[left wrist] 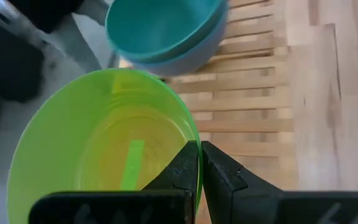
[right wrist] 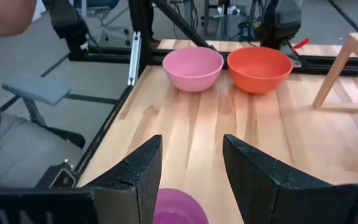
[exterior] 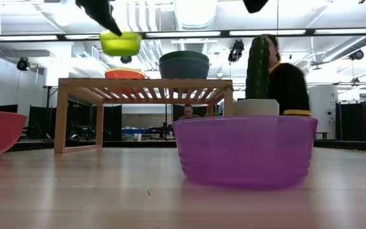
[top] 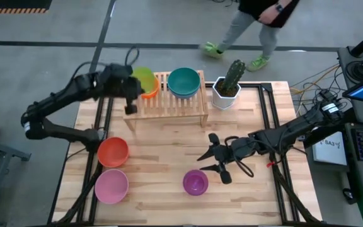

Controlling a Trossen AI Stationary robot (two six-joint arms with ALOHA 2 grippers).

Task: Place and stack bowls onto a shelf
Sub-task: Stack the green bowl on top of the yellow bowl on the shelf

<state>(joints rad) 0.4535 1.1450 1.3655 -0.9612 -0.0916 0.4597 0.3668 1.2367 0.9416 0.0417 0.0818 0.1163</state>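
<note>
Three bowls (top: pixel 112 151) on the table — four over the shelf (top: pixel 169 104).

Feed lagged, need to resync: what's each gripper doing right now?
Left gripper: shut on the lime green bowl, held above the shelf.
Right gripper: open, empty, over the purple bowl.

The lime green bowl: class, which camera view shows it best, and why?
The left wrist view: the lime green bowl fills it, rim pinched by the left gripper. The high view shows it partly hidden by the arm, the low view small and high up, the right wrist view not at all.
</note>
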